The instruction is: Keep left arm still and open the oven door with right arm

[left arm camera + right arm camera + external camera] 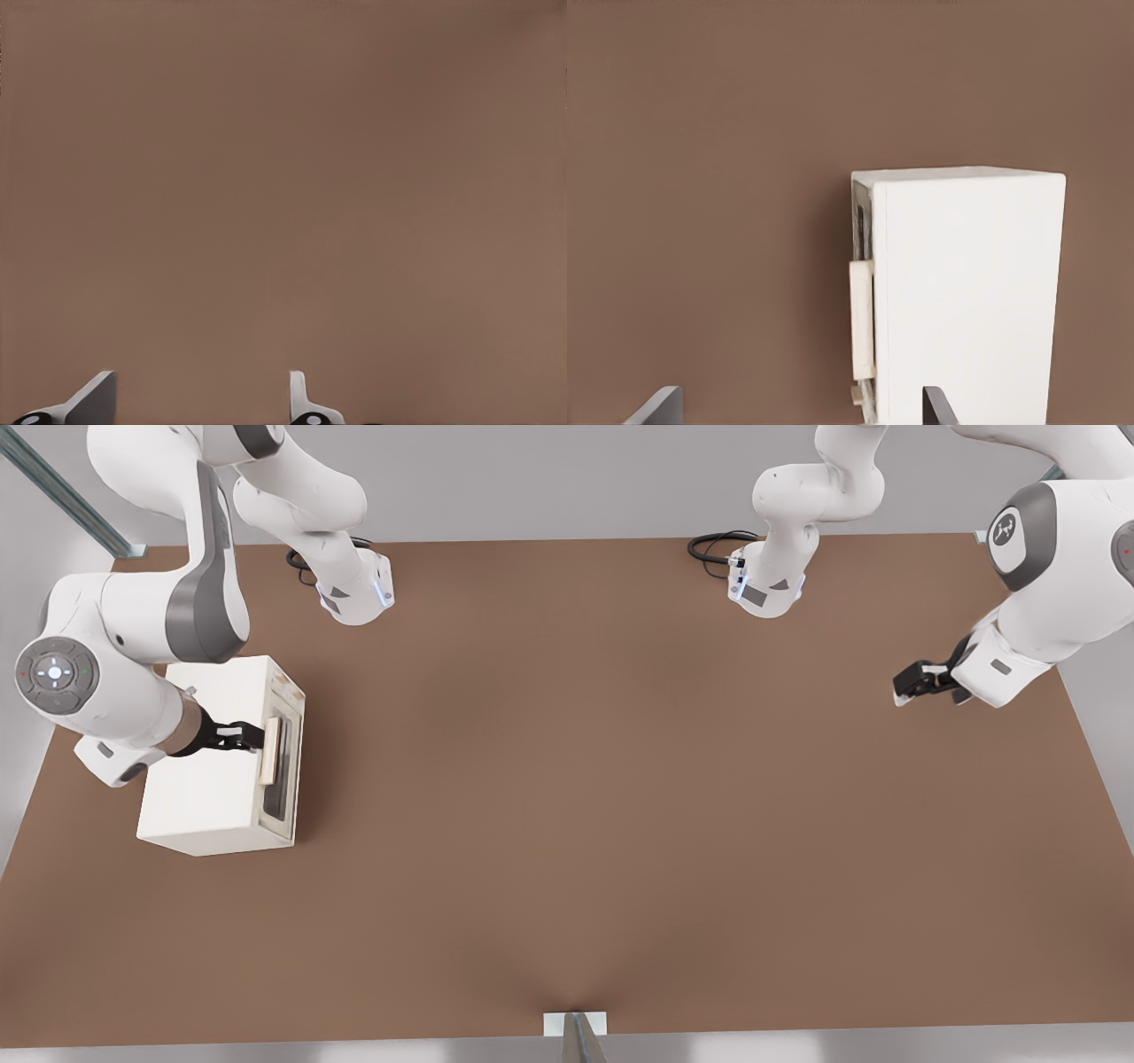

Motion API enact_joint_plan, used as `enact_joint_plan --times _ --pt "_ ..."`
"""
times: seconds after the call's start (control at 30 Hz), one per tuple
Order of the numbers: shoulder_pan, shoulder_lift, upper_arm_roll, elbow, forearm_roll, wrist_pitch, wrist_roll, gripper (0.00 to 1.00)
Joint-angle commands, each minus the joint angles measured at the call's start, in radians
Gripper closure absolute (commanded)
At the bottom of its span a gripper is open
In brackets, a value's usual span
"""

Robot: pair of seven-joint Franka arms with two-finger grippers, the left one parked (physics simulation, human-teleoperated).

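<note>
Item: oven, cream box, stood on the brown bench at the front view's left. Oven door faced the front view's right, shut; tan bar handle ran along the door's upper edge. Right arm reached over the oven top; its hand, fingers spread, sat just beside the handle, straddling its line. Grey wall behind the bench.

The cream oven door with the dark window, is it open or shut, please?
Shut, or almost: the cream-framed oven door lies flat against the cream box, its tan bar handle at the black gripper, whose fingers are spread.
</note>
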Motion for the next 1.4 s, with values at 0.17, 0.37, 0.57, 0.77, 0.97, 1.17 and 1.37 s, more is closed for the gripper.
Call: enact_joint_plan --times 0.17,0.37,0.57,0.77,0.97,1.17,1.37 --pt "0.076 0.044 0.035 -0.101 -0.315 0.045 0.029 0.0" --pt "0.157 0.017 0.143 -0.464 -0.63 0.175 0.395 0.33" --pt "0.104 -0.008 0.143 -0.58 -0.652 0.285 0.488 0.84" --pt "0.068 0.02 0.14 -0.586 -0.681 0.321 0.545 1.0" --pt "0.042 0.035 0.14 -0.606 -0.721 0.328 0.553 1.0" --pt "0.041 0.013 0.147 -0.665 -0.719 0.342 0.569 1.0" --pt "0.021 0.021 0.146 -0.679 -0.724 0.374 0.569 1.0"
